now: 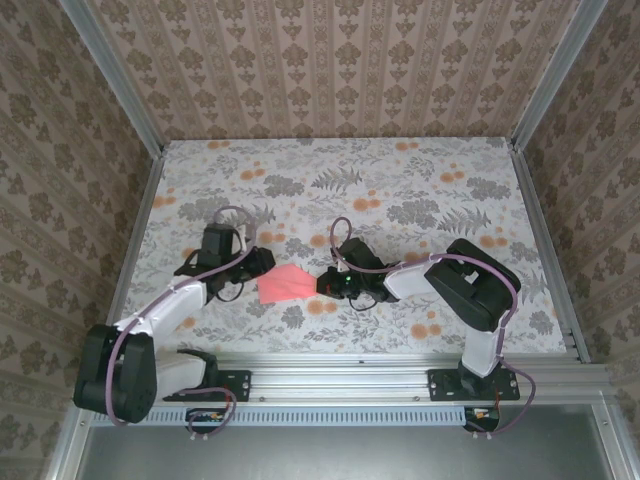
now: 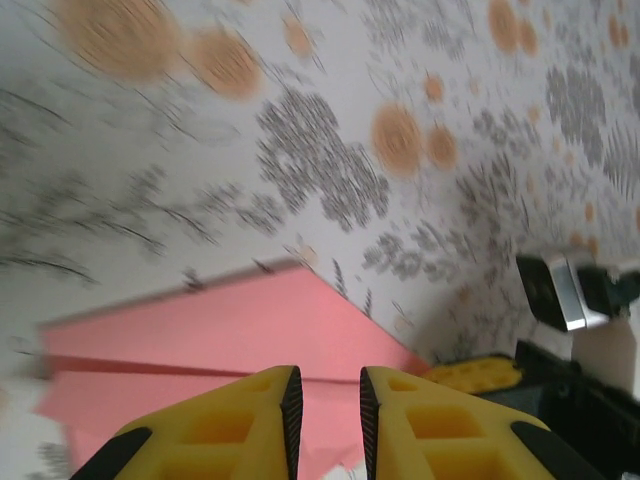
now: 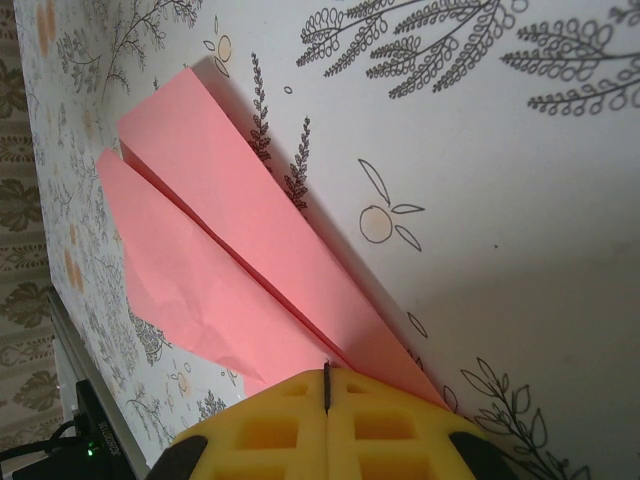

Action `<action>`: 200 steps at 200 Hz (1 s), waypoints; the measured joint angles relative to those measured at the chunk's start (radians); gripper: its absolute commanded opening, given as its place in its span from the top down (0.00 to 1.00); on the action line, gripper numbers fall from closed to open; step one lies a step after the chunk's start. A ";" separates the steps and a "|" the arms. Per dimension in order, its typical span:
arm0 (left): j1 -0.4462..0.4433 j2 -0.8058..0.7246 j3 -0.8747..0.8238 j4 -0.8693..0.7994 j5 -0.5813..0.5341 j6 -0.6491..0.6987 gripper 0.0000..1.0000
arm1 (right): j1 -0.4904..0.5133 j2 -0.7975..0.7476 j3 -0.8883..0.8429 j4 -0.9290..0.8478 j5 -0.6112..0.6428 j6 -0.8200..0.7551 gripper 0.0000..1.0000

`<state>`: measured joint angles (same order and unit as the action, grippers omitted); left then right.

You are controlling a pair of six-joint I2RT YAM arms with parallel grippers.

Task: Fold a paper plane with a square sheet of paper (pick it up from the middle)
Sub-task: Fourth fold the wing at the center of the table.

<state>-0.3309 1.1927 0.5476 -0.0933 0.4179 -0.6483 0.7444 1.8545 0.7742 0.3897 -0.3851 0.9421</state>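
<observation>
The paper plane [image 1: 288,284] lies on the worktop [image 1: 420,200] between my arms, long axis running left to right: my right claw [image 3: 327,384] is pinched shut on its nose, my left claw [image 2: 330,400] hangs slightly parted over the wide tail.

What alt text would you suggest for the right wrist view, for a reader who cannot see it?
The right gripper, yellow fingers shut, pinches the narrow tip of a creased coral-pink paper plane that widens toward the upper left, lying on a floral-print table.
</observation>
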 measured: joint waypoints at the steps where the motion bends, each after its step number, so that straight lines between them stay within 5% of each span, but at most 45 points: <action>1: -0.006 0.003 0.000 0.000 0.000 -0.002 0.75 | 0.000 0.000 0.000 0.000 0.000 0.000 1.00; 75: -0.180 0.259 -0.022 0.160 -0.003 -0.077 0.76 | 0.000 -0.003 0.000 -0.001 0.006 0.000 1.00; 200: -0.146 0.339 -0.017 0.238 0.063 0.006 0.78 | -0.056 -0.057 -0.066 -0.004 0.010 -0.010 0.98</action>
<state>-0.4767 1.5318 0.5308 0.1448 0.4812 -0.6422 0.6884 1.7977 0.7082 0.3855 -0.3752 0.9325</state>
